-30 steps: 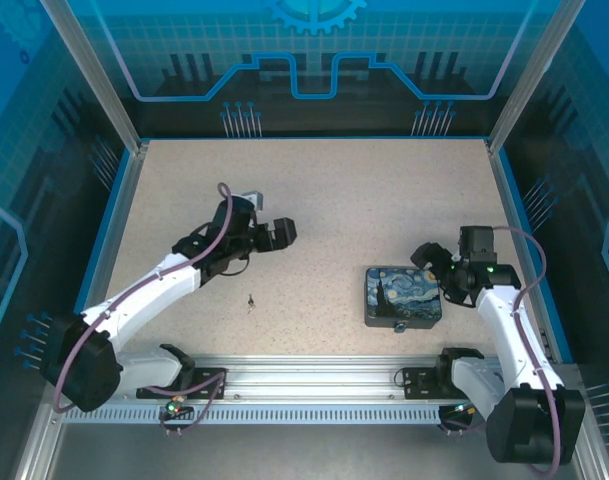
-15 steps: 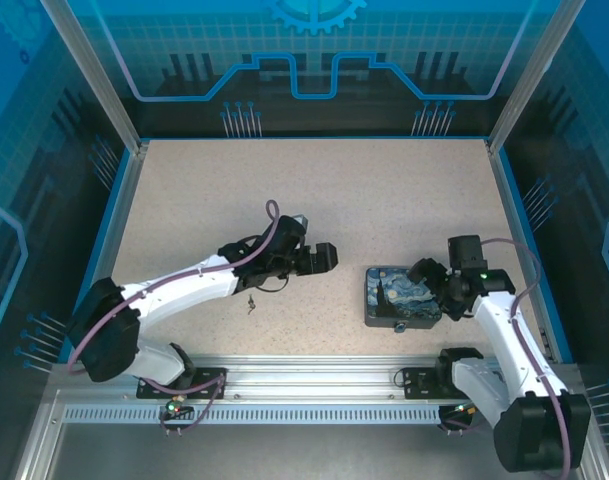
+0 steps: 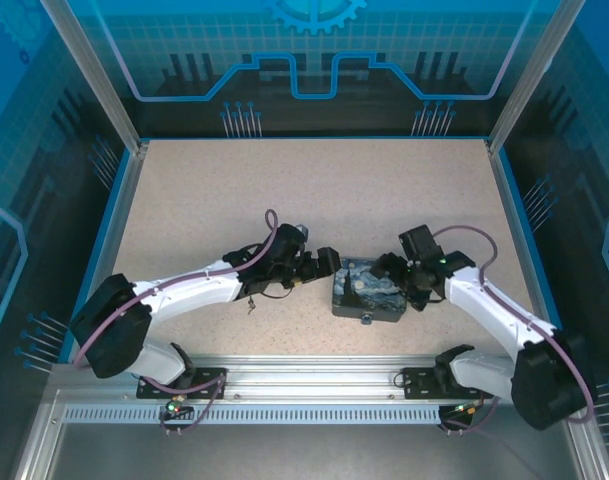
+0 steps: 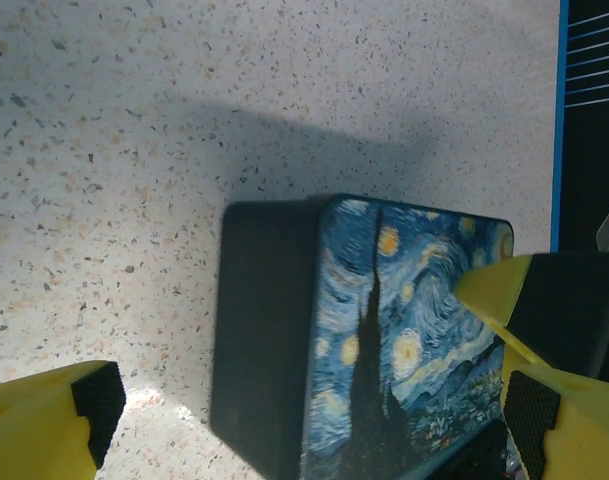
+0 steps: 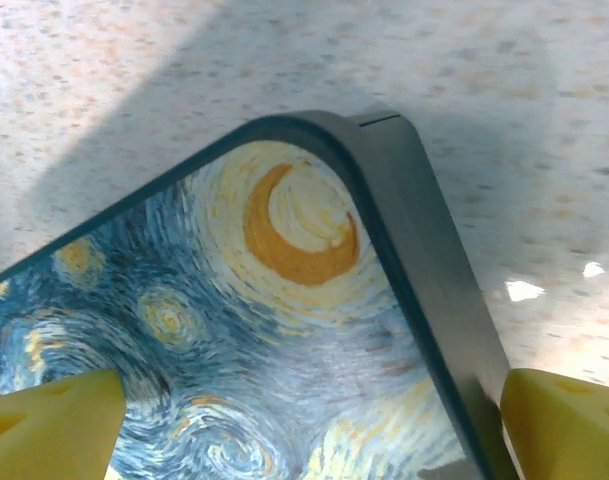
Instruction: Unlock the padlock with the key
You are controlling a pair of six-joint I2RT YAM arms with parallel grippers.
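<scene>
The painted tin (image 3: pixel 367 291) lies flat in the near middle of the table. My left gripper (image 3: pixel 328 264) is at its left edge, open, and in the left wrist view (image 4: pixel 304 430) its jaws straddle the tin (image 4: pixel 384 330) without gripping. My right gripper (image 3: pixel 393 270) hovers open over the tin's right part; its wrist view (image 5: pixel 304 430) looks down on the tin's moon corner (image 5: pixel 284 300). The key (image 3: pixel 251 302) is a dark sliver on the table, just below my left forearm. A tiny dark thing (image 3: pixel 365 320) sits at the tin's near edge, perhaps the padlock; too small to tell.
A blue-edged wall (image 3: pixel 509 200) bounds the speckled table (image 3: pixel 314 190) at the right. A metal rail (image 3: pixel 304 385) with the arm bases runs along the near edge. Purple-grey cables (image 3: pixel 269 225) loop over both arms.
The tin has slid left with my right gripper, which moved left onto it. My left gripper swung right and nearer, up to the tin's left edge. The key has not moved.
</scene>
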